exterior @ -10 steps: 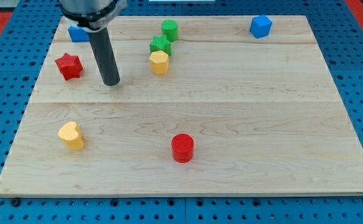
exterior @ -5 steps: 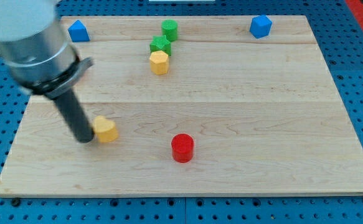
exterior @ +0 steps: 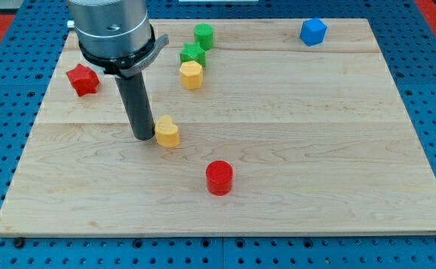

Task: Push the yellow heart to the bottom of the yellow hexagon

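The pale wooden surface (exterior: 292, 127) carries seven visible blocks: two yellow, two green, two red, one blue cube (exterior: 313, 31). No pincer shows. My tip (exterior: 143, 137) touches the yellow heart (exterior: 167, 131), which has moved right and upward, now below-left of the yellow hexagon (exterior: 191, 75).

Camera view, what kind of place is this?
Probably a robotics lab bench: a wooden board with small coloured blocks such as a yellow heart, lying on blue pegboard, my tip beside the heart.
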